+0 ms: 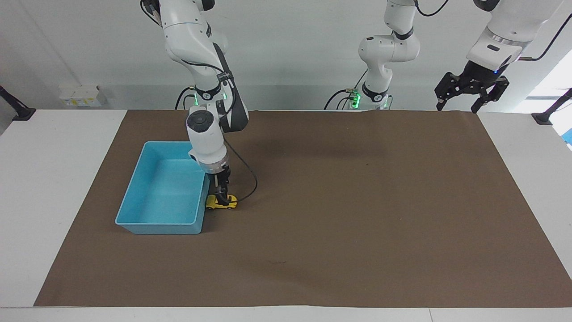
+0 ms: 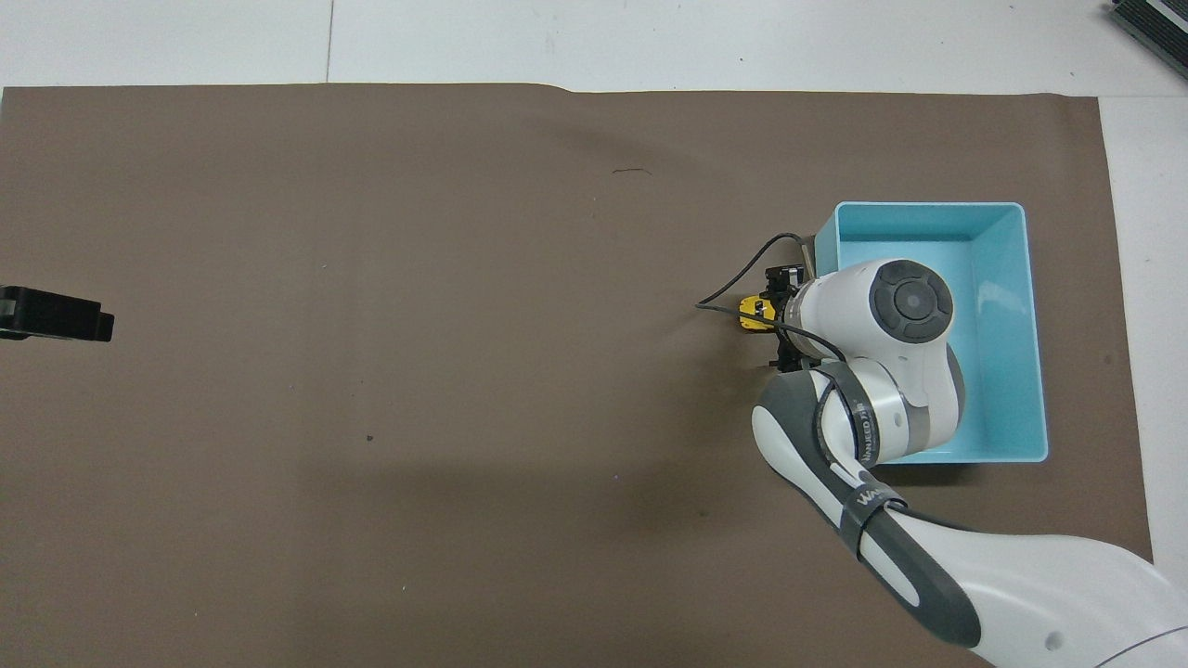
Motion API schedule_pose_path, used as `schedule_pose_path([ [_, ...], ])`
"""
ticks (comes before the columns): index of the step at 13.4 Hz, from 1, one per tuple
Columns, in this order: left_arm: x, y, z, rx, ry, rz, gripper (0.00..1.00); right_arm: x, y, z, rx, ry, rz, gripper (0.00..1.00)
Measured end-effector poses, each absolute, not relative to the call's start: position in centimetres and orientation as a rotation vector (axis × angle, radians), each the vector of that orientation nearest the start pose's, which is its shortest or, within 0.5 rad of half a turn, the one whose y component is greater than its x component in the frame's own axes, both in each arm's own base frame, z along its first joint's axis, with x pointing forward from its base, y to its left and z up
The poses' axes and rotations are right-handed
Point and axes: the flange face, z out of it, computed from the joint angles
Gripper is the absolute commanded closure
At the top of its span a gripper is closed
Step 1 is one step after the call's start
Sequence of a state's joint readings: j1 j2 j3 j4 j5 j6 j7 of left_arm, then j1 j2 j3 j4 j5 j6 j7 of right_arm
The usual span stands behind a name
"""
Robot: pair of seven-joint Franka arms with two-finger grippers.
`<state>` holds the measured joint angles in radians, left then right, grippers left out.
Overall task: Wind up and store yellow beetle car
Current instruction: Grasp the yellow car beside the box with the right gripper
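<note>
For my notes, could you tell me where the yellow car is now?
The yellow beetle car sits on the brown mat beside the blue bin, under the right gripper.

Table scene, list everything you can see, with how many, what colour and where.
yellow beetle car: one, yellow, on the mat beside the bin's wall, under the right tool.
bin: one, light blue, open-topped, on the mat toward the right arm's end of the table.
mat: one, brown, covering most of the table.
table: one, white.
small boxes: white, off the mat's corner at the right arm's end.
right tool: black, down at the car.
left tool: black, open, raised above the mat's corner near its base, waiting.
</note>
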<state>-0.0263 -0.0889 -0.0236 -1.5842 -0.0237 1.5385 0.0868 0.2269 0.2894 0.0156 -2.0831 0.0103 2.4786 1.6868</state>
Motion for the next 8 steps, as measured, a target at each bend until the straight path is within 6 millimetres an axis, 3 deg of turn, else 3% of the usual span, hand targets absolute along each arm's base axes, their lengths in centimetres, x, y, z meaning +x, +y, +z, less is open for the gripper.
schedule_pose_path([
  [3,52.3,-2.9,66.3,-3.154,0.218,-0.069,0.00,58.0,13.5,29.8,-2.288,1.997,-0.094,0.93],
  [4,52.3,-2.9,66.3,-3.154,0.218,-0.069,0.00,58.2,13.5,30.1,-2.287,1.983,-0.105,1.00],
  [8,52.3,-2.9,66.3,-3.154,0.218,-0.069,0.00,58.4,13.7,30.7,-2.283,1.969,-0.117,1.00],
])
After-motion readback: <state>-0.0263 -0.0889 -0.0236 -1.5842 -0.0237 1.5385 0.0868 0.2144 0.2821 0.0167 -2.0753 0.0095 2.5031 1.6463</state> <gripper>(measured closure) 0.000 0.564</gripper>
